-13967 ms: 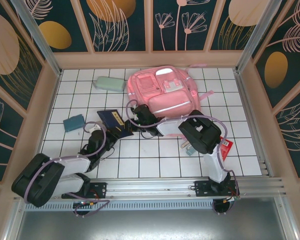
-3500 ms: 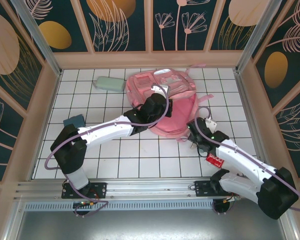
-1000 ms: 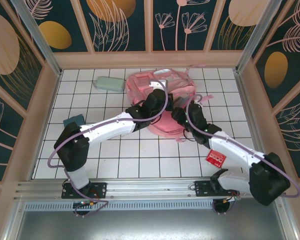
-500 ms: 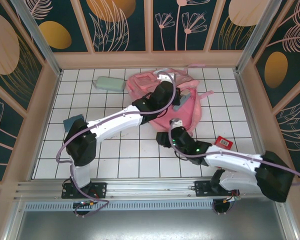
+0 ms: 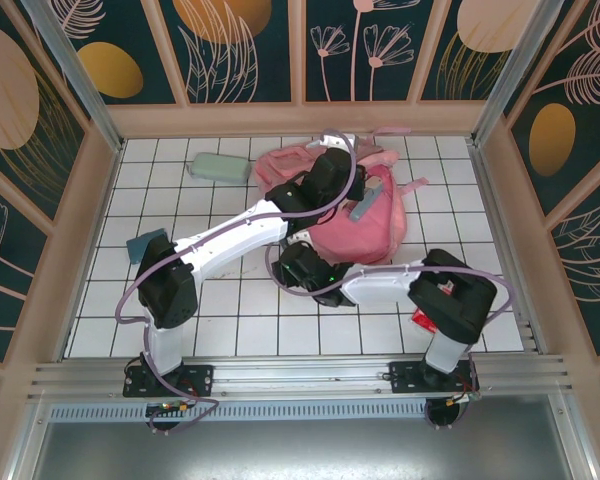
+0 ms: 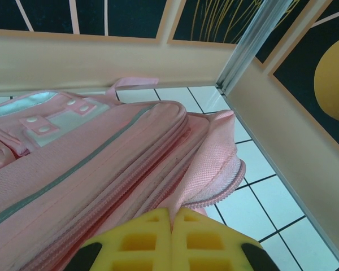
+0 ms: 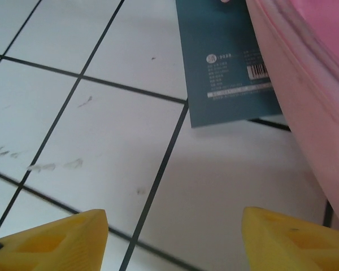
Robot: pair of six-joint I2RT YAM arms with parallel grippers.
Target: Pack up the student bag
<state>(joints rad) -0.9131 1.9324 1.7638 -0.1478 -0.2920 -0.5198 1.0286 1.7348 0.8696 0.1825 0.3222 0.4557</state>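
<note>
My left gripper (image 6: 170,213) pinches the student bag (image 6: 96,161) at twelve o'clock on the table (image 5: 250,332), so I should ease my spread right gripper (image 7: 174,221) toward the teal booklet (image 7: 229,62) at one o'clock, straddling its edge.

The top external camera sits high above and behind the arm bases, looking steeply down on the whole tiled counter (image 5: 250,330). The left wrist camera rides just behind the left hand (image 6: 172,226), looking forward across the student bag (image 6: 101,164), which lies right at its fingertips, toward the back wall. The right wrist camera looks down past the right hand (image 7: 175,237) at tiles close below, with the bag's edge ahead on its right; all three views share the bag.
</note>
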